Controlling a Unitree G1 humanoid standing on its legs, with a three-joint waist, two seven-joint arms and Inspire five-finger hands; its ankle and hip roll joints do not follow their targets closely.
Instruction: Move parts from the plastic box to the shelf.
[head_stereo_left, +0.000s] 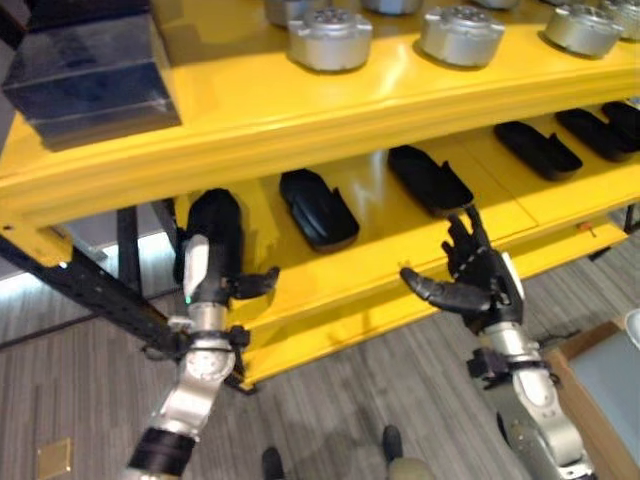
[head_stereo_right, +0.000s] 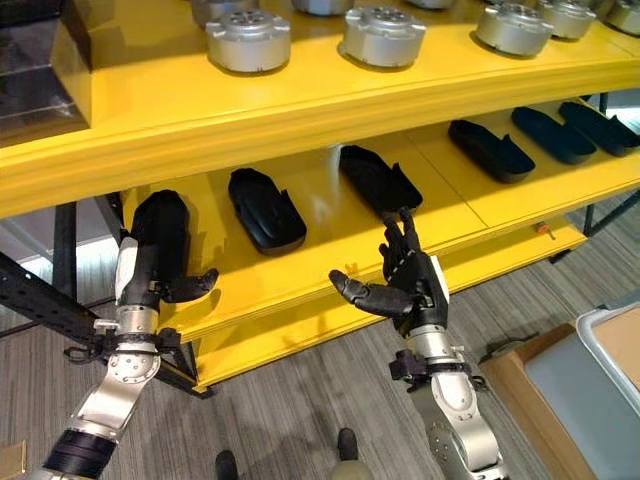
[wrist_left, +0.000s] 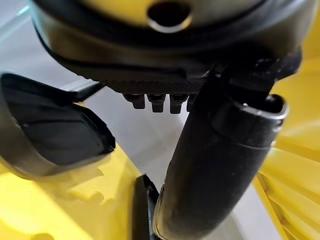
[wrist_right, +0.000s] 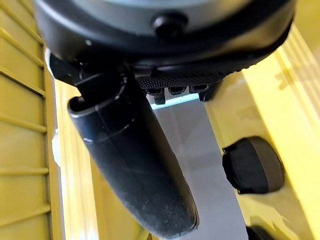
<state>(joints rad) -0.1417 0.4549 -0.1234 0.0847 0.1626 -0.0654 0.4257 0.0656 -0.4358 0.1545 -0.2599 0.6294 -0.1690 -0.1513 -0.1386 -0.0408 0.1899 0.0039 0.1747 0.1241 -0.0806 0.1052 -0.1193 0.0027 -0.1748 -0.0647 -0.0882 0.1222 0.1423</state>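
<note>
Left hand (head_stereo_left: 212, 262) at the left end of the yellow shelf (head_stereo_left: 300, 130), lower level, fingers laid along a black part (head_stereo_left: 217, 225) (thumb sticking out sideways; can't tell if it actually grips). Right hand (head_stereo_left: 478, 277) hangs in front of the lower shelf edge, fingers straight and spread, thumb out, holding nothing. More black parts in a row on the lower level: one (head_stereo_left: 318, 208) just right of the left hand, another (head_stereo_left: 430, 179) behind the right hand. Silver round housings (head_stereo_left: 330, 38) on the upper level. Grey plastic box (head_stereo_right: 590, 385) on the floor, lower right.
</note>
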